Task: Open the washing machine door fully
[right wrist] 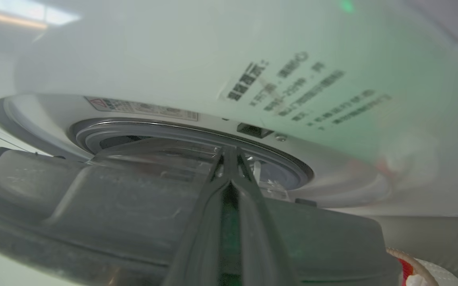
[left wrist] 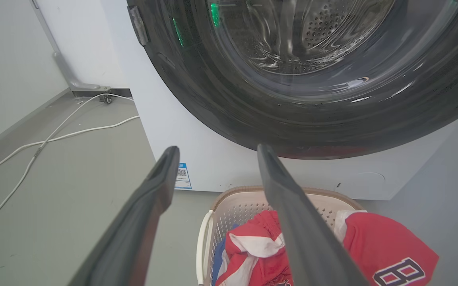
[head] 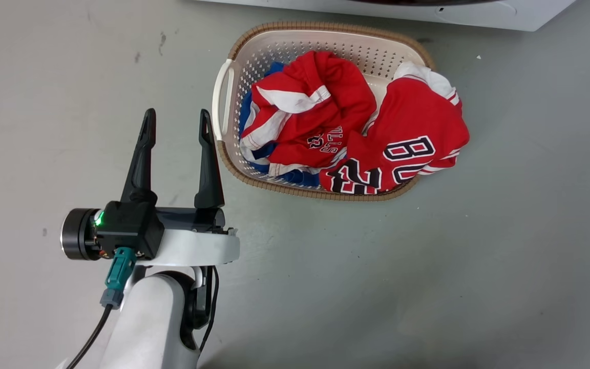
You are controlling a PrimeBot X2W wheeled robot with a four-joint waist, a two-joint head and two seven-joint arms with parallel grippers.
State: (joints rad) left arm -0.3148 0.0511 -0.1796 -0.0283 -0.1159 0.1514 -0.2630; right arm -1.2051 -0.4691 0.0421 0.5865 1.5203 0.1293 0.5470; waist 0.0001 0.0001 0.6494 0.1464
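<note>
The white washing machine (left wrist: 197,143) stands behind the basket, and its lower edge runs along the top of the head view (head: 479,15). The left wrist view shows the washing machine door (left wrist: 253,115) from the front: a glossy black ring around a clear glass bowl, with a hinge (left wrist: 135,24) on its left. My left gripper (head: 176,111) hangs open and empty over the floor, left of the basket and well short of the door (left wrist: 217,147). My right gripper (right wrist: 231,151) is shut, its fingers lying across the door's grey inner side (right wrist: 113,206). The door stands ajar from the washing machine's front (right wrist: 173,59).
A beige laundry basket (head: 228,92) with red jerseys (head: 418,128) sits on the floor directly before the washer. White cables (left wrist: 54,137) trail over the floor left of the machine, by a wall. Open grey floor lies left of and in front of the basket.
</note>
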